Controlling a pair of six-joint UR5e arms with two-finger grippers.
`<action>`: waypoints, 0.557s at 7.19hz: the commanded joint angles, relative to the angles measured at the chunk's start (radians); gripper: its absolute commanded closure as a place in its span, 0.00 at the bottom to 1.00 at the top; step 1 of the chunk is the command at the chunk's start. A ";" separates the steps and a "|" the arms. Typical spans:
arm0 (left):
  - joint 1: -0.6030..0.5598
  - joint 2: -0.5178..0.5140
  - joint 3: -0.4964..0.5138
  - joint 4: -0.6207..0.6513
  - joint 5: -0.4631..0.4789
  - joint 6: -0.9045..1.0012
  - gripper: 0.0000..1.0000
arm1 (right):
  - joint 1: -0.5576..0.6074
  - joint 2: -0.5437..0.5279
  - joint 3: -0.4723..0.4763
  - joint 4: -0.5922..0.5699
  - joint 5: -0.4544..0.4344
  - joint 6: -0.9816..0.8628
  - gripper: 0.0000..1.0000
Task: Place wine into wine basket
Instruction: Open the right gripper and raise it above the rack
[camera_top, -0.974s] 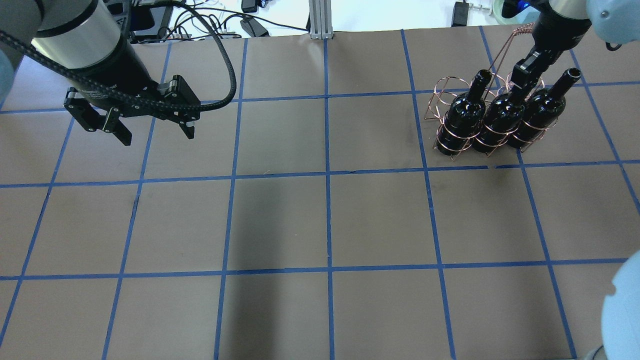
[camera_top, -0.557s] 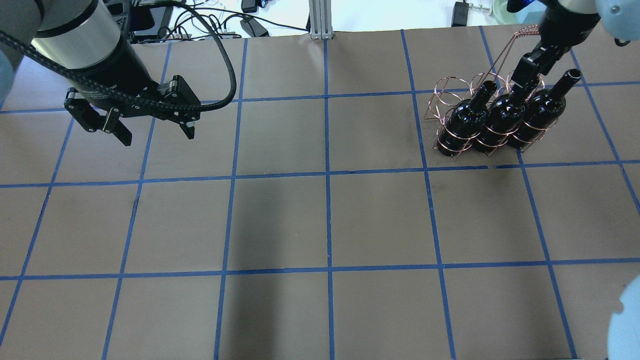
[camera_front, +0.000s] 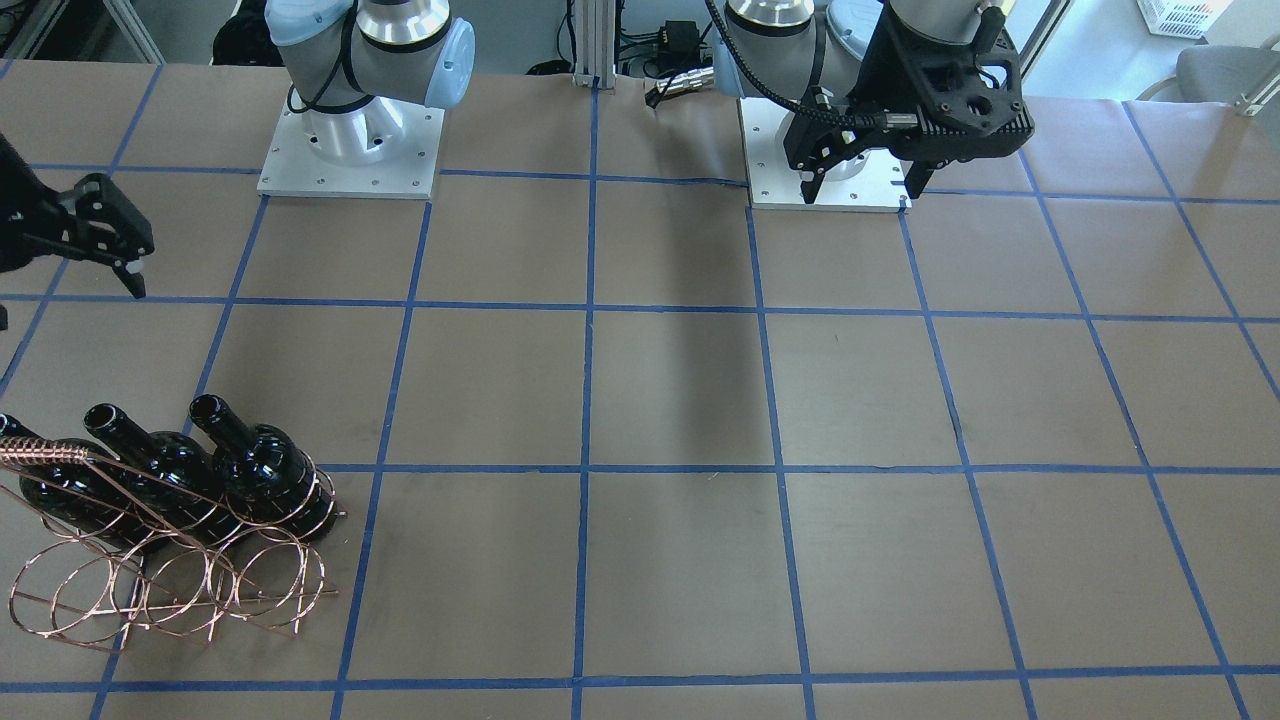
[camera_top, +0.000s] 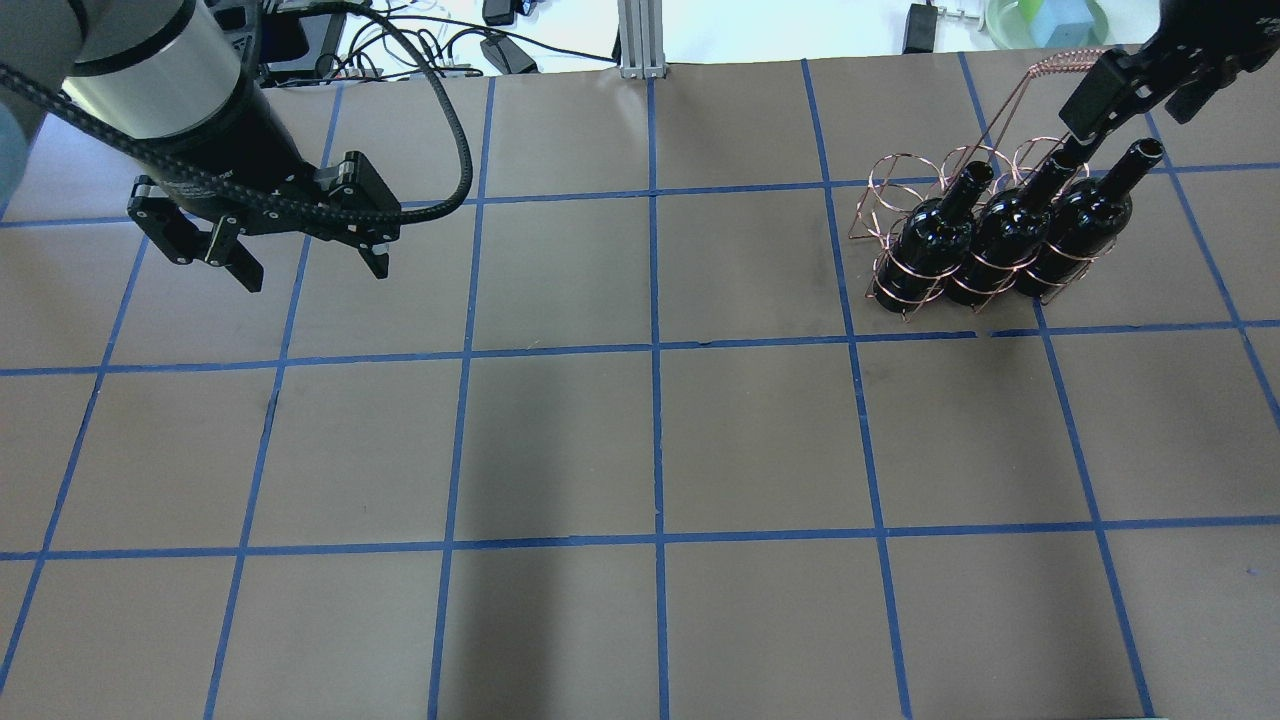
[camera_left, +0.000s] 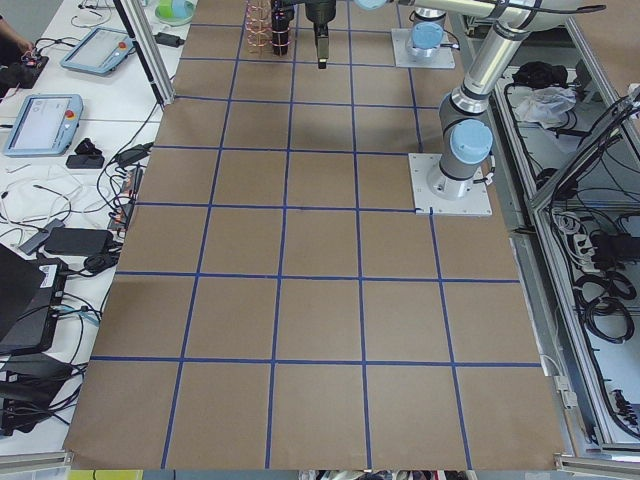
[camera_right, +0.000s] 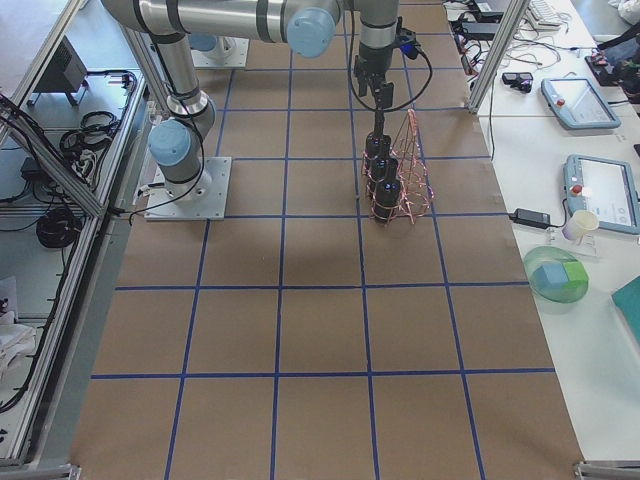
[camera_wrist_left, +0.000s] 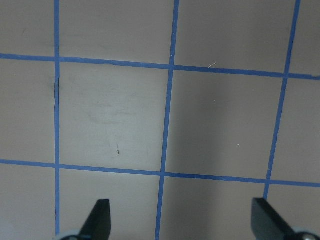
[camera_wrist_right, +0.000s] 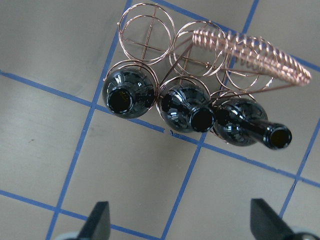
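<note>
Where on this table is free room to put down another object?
The table is bare across its middle and the robot's side, from the left pincer to the wine basket. The far right corner is crowded: three wine bottles fill the basket's near row, right pincer above.

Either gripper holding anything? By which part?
Nothing held. Left gripper and right gripper are both open and empty; all three near-black glass bottles sit in the copper wire basket.

Brown table (camera_top: 760, 430), blue tape grid (camera_top: 560, 349) — wine basket (camera_wrist_right: 250, 52), apparently upright
</note>
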 joint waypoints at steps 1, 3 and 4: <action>0.000 0.000 -0.002 0.000 0.001 0.002 0.00 | 0.001 -0.086 0.000 0.136 0.004 0.306 0.00; 0.000 0.000 -0.002 0.000 0.001 0.002 0.00 | 0.006 -0.148 0.013 0.160 0.057 0.483 0.00; 0.000 0.000 -0.002 0.000 0.001 0.002 0.00 | 0.007 -0.169 0.037 0.152 0.108 0.493 0.00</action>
